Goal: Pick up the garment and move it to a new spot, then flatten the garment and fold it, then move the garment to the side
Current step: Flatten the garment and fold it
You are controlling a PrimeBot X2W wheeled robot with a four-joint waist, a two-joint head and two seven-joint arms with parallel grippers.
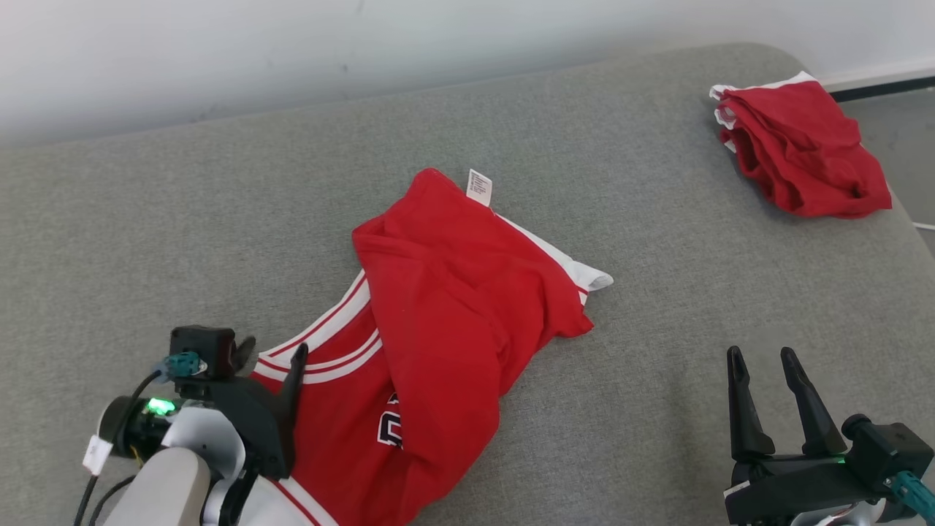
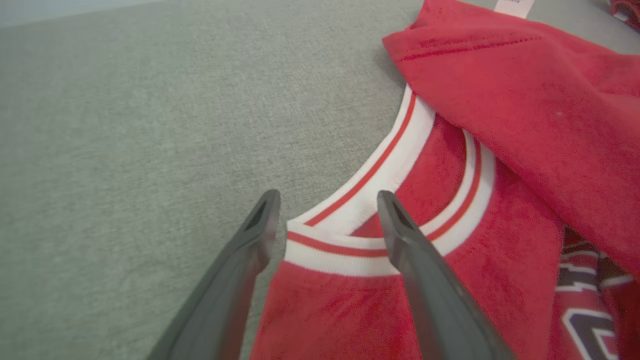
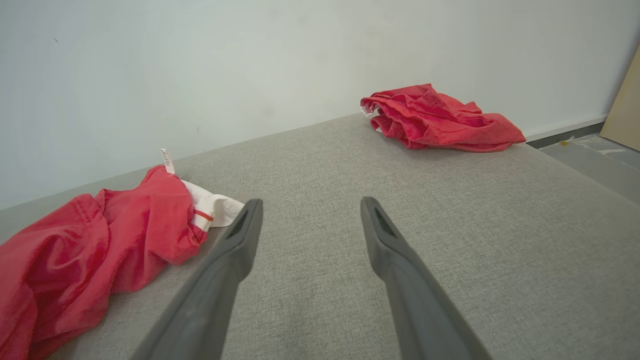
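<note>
Quick count: two red garments, a jersey point(image 1: 438, 314) and a bunched-up red garment point(image 1: 800, 150); one white care tag point(image 1: 479, 187); one grey cushion point(image 1: 219, 219); two grippers, left gripper point(image 1: 274, 347), right gripper point(image 1: 761, 356).

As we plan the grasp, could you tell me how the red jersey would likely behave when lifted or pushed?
Probably floppy: the red jersey lies folded over itself in soft creases, so it would likely drape from the open left gripper. It looks thin, so likely light. Pushed across the textured grey cushion, it would probably bunch rather than slide.
</note>
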